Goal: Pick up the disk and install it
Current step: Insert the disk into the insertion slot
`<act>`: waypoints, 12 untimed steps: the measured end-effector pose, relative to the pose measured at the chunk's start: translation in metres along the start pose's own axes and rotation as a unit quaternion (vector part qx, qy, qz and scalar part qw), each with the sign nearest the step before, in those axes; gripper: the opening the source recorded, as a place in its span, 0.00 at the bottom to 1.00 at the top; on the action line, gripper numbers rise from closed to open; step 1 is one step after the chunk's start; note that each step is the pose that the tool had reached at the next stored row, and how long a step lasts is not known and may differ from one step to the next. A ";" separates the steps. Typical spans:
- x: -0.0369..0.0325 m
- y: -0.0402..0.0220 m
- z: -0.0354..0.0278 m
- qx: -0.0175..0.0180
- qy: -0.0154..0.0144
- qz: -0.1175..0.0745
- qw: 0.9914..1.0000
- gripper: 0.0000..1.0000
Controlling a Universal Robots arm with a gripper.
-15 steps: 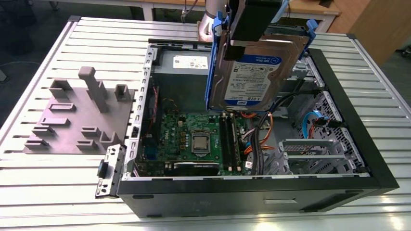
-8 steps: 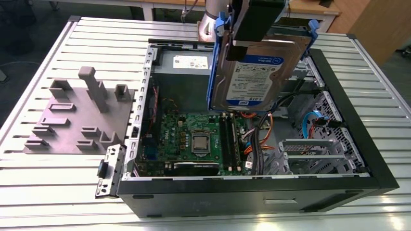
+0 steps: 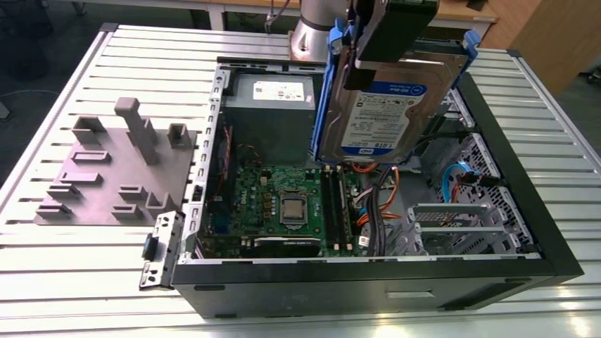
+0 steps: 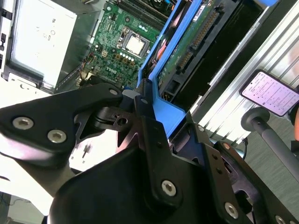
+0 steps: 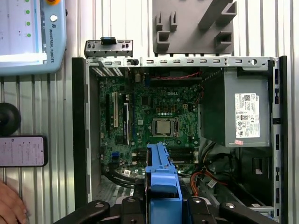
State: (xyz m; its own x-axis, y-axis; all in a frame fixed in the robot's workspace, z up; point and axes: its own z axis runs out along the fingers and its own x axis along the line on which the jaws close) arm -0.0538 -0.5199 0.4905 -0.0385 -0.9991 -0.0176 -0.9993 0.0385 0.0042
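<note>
- Gripper [image 3: 364, 67] is closed on the disk [image 3: 390, 116], clamping its upper end. In the second wrist view the fingers [image 4: 147, 109] pinch one of the blue rails [image 4: 170, 51] from both sides.
- The disk hangs nearly upright, slightly tilted, in the air over the open case [image 3: 376, 285]. It touches nothing but the gripper.
- Its white-and-blue label faces the exterior view, and the rails run down both long edges.
- In the exterior view its lower end shows in front of the motherboard [image 3: 281, 204]. It is just to that view's right of the grey power supply [image 3: 272, 105].
- The second wrist view shows the disk's green circuit board [image 4: 196, 32] and connector, pointing down towards the case interior.
- In the first wrist view the blue end of the disk [image 5: 161, 175] sits between the gripper's black parts. Beyond it lies the motherboard with its processor [image 5: 163, 127].
- A metal cage [image 3: 451, 225] sits inside the case at the exterior view's right, apart from the disk.
- A grey fixture plate [image 3: 103, 172] lies on the slatted table [image 3: 56, 282], at the exterior view's left of the case.
- A phone [image 5: 23, 150] and a pendant [image 5: 28, 37] rest on the table beside the case, with a person's hand [image 5: 9, 207] near the phone.
</note>
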 end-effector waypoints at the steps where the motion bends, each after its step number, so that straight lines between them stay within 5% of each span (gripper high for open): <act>1: 0.0000 0.0000 0.0000 0.000 0.000 0.000 1.000 0.37; 12: 0.0022 -0.0001 0.0002 0.000 0.000 0.000 1.000 0.37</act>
State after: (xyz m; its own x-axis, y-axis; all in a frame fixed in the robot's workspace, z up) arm -0.0537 -0.5221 0.4902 -0.0385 -0.9991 -0.0176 -0.9993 0.0384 0.0042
